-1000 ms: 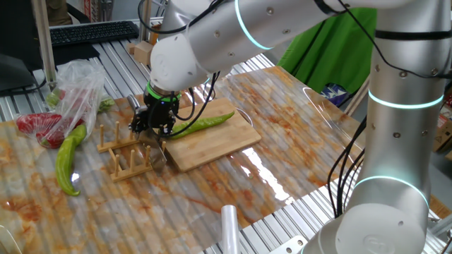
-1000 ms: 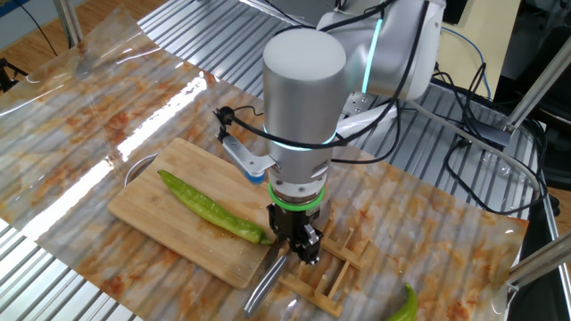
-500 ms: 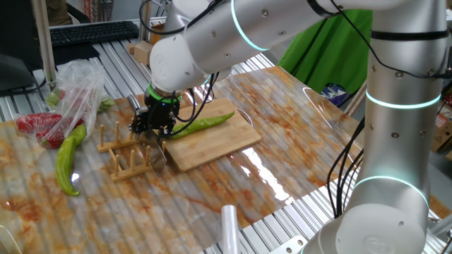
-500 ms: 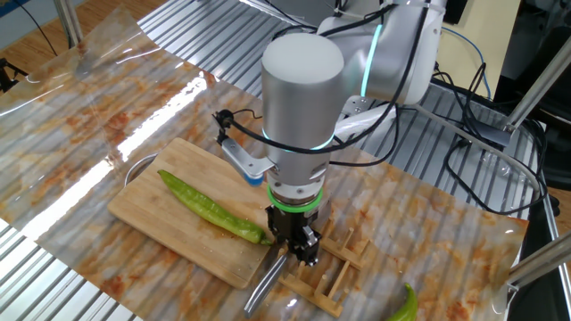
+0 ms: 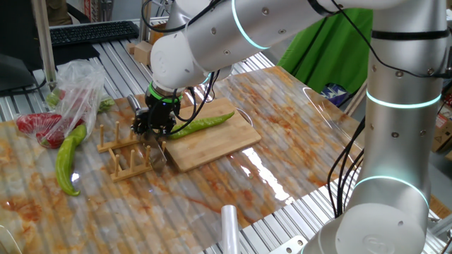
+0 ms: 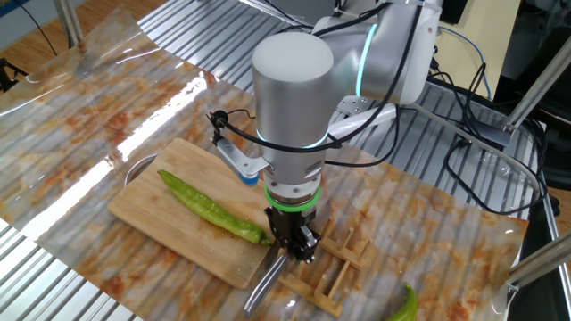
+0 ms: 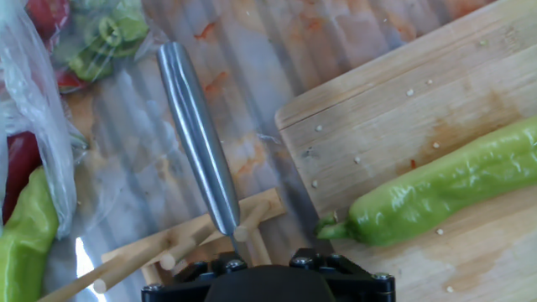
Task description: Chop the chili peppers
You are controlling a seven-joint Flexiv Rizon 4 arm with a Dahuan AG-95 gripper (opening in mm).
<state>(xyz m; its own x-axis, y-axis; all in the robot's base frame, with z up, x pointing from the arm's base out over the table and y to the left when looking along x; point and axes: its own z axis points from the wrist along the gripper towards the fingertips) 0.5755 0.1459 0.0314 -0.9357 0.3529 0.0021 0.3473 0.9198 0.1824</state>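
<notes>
Gripper (image 6: 294,251), jaw state unclear, poised over knife handle (image 7: 197,138) in rack (image 5: 127,152); chili pepper (image 6: 212,208) just beside, lengthwise along board (image 6: 165,223).

Two long, slim green chili peppers (image 5: 205,124) on show, and the one on the board is whole, not a single cut in it. It lies flat on the light wooden cutting board (image 5: 219,144), stretched diagonally across the top. The skin is glossy and smooth, a little wrinkled near the stalk end. The short stem sits right at the board's edge on the side by the wooden peg rack (image 5: 123,152), and the body narrows to a pointed tip aimed at the opposite side of the board. A gentle bend runs along its length.
</notes>
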